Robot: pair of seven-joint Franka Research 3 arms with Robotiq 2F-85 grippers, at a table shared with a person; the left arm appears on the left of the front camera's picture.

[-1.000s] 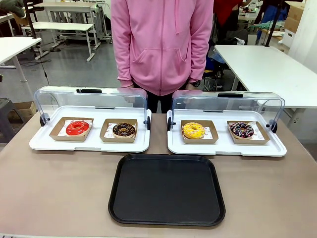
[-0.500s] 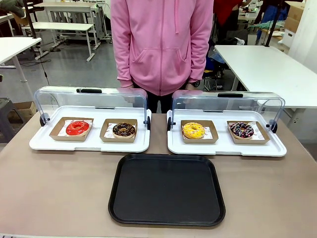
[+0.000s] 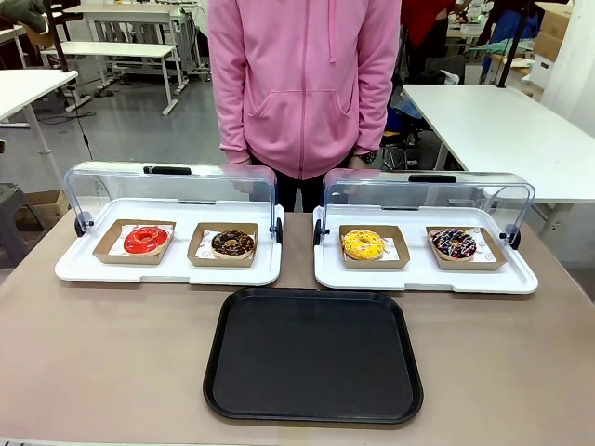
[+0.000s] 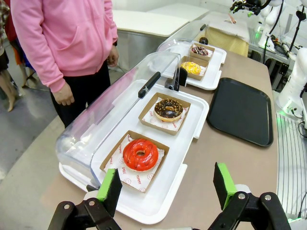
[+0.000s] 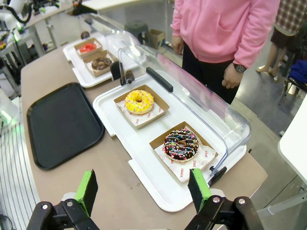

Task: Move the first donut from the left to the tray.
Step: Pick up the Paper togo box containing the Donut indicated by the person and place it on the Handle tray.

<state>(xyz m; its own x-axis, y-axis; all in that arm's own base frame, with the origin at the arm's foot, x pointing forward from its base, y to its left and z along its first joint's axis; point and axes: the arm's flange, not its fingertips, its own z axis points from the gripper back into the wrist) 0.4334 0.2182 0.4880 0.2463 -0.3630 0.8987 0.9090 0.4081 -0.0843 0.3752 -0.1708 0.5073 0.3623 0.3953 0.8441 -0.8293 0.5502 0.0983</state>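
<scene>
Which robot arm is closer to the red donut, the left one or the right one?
Left. The left end effector hovers open just in front of the red donut. The right end effector hovers open by the sprinkled donut at the row's other end.

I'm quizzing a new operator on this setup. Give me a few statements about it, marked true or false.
The red donut sits in a brown holder on the left white tray. True.
The black tray lies beyond the white trays. False: it lies on their near side.
Both clear lids are raised. True.
The left pincer grips the red donut. False: it is open, short of it.
The yellow donut shares the red one's tray. False: the chocolate donut does.
</scene>
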